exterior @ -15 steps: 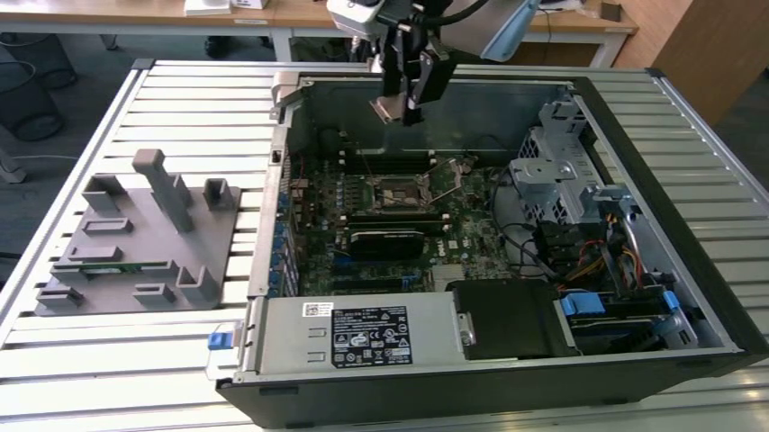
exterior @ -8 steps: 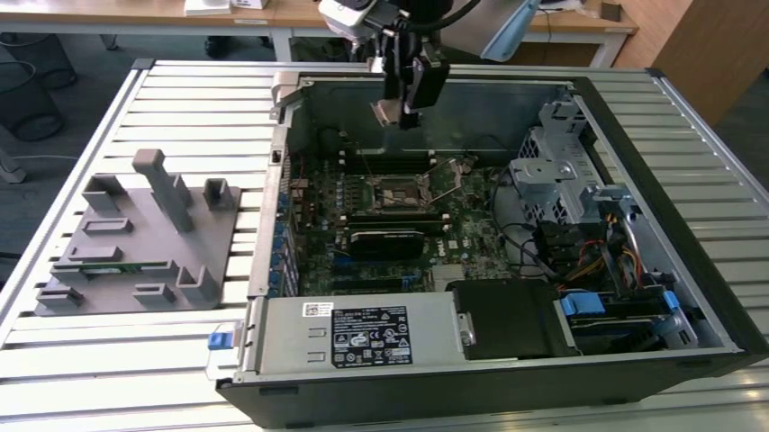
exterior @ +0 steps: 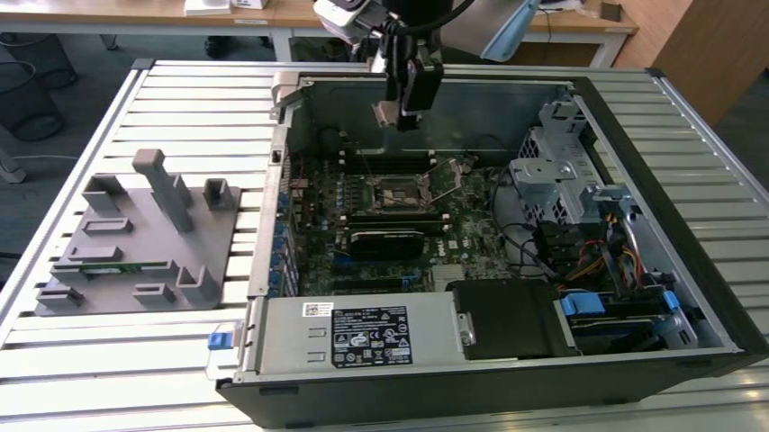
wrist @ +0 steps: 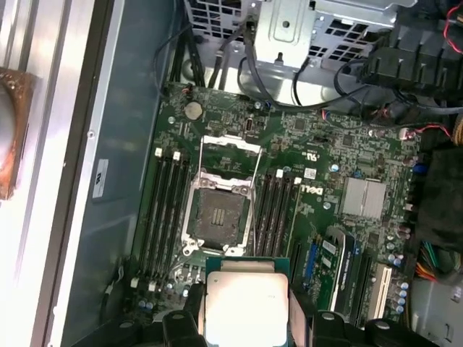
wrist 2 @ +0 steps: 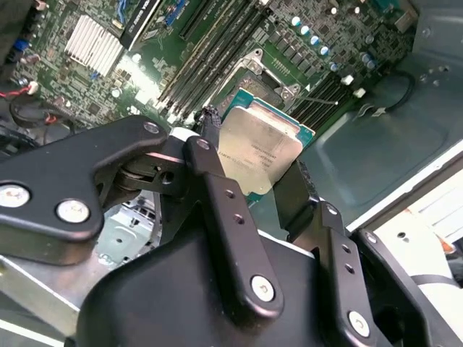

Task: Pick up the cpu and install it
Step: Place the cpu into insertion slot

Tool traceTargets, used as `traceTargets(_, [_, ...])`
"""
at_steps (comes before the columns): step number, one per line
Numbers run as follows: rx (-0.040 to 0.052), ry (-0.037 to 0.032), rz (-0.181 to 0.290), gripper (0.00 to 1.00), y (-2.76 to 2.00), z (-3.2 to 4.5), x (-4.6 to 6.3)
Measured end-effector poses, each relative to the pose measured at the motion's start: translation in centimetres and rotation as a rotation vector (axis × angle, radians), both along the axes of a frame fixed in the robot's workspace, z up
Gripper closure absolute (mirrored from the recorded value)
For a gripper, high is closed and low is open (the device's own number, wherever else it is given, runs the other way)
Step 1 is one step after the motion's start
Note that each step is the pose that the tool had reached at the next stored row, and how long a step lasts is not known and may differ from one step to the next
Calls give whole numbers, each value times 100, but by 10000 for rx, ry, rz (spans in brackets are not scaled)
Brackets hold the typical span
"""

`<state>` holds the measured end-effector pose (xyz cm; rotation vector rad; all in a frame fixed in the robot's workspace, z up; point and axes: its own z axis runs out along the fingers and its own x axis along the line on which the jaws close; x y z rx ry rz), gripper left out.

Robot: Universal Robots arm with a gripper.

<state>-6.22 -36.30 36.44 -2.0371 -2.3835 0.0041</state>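
in the exterior view the fingers (exterior: 412, 101) clamp the cpu (exterior: 386, 114) at upper centre, the open socket (exterior: 397, 191) lying straight below them at mid-frame.

One tool (wrist 2: 253, 159), one cpu (wrist: 242, 303). One open computer case (exterior: 505, 387) on one slatted desk (exterior: 157, 360). Inside: one motherboard (wrist: 325, 144), one socket (wrist: 221, 206), two banks of memory slots (wrist: 165, 217) flanking the socket, one silver heatsink (wrist: 364, 196), one coin battery (wrist: 192, 110). At the case's nine o'clock in the exterior view, one grey fixture (exterior: 132, 243) with one green memory stick (exterior: 114, 266).
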Motion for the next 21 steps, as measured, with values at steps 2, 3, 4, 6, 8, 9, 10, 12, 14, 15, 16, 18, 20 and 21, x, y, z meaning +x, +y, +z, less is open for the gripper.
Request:
traceTargets(2, [0,-91,-182,46,0,-7,0])
traceTargets(3, [1,-96,-190,46,0,-8,0])
traceTargets(4, [1,-96,-191,46,0,-8,0])
traceTargets(6, [1,-97,-193,46,1,-8,0])
traceTargets(8, [4,-98,-208,46,9,-12,-1])
traceTargets(9, [2,-97,-235,46,24,-15,0])
traceTargets(10, [1,-97,-276,46,36,-22,0])
traceTargets(12, [1,-97,-356,46,51,-42,1])
traceTargets(14, [0,-96,-417,46,59,-78,3])
traceTargets(15, [1,-97,-456,46,63,-97,3])
traceTargets(16, [1,-97,-503,46,64,-115,3])
traceTargets(18, [0,-97,-555,46,64,-150,4])
traceTargets(20, [-3,-96,-584,46,69,-204,5])
traceTargets(21, [-3,-96,-585,46,76,-220,7])
